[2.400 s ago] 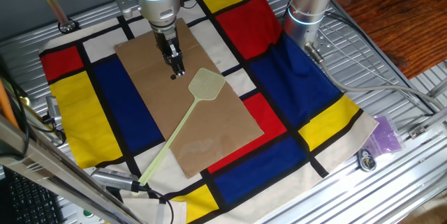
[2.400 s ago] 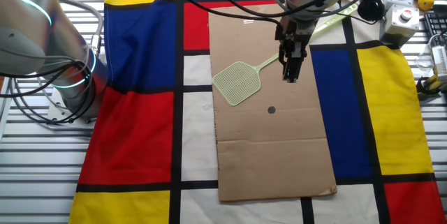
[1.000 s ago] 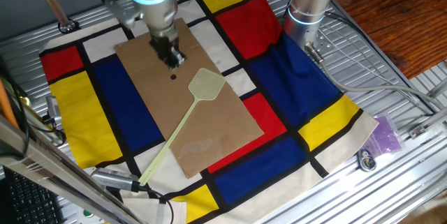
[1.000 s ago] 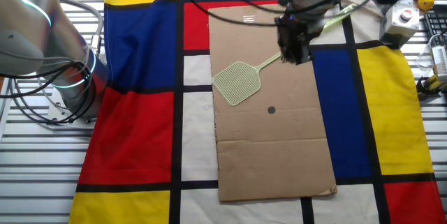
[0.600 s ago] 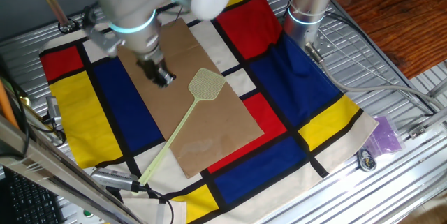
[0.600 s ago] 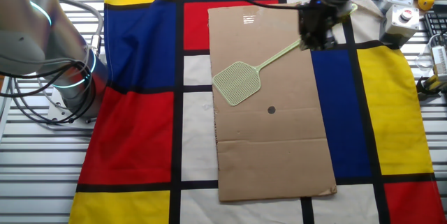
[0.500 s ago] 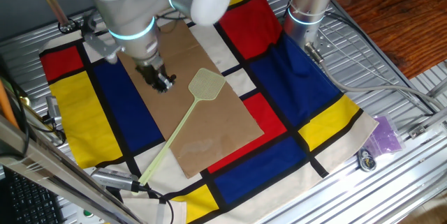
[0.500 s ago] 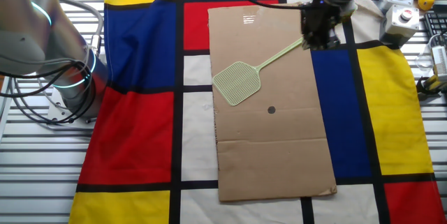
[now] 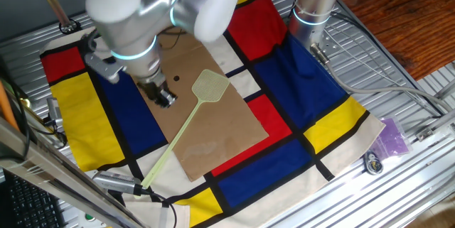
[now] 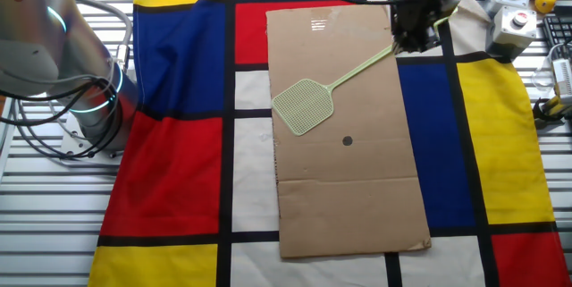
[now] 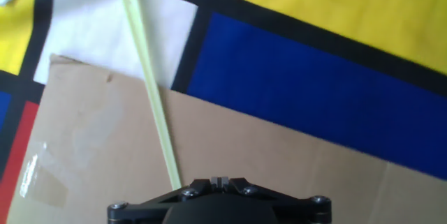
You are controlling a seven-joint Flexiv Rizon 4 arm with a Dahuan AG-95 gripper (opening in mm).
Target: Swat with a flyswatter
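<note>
The pale yellow-green flyswatter (image 9: 210,86) lies flat on a brown cardboard sheet (image 9: 213,125), its mesh head near the middle and its handle running toward the near-left corner. In the other fixed view its head (image 10: 302,106) lies left of centre and the handle runs up right. My gripper (image 9: 165,100) hovers at the cardboard's left edge, beside the handle and apart from it. In the other fixed view the gripper (image 10: 413,41) is just above the handle. The hand view shows the handle (image 11: 150,84) left of my shut, empty fingertips (image 11: 220,180). A black dot (image 10: 347,141) marks the cardboard.
A red, blue, yellow and white checked cloth (image 9: 313,107) covers the table. A second arm's base (image 10: 89,99) stands at one side. A tan wooden stick (image 9: 50,1) leans at the back left. A button box (image 10: 518,14) and a purple object (image 9: 393,137) sit at the edges.
My gripper has moved from beside the black dot near the swatter head, along the cardboard toward the handle's side. The flyswatter has not moved.
</note>
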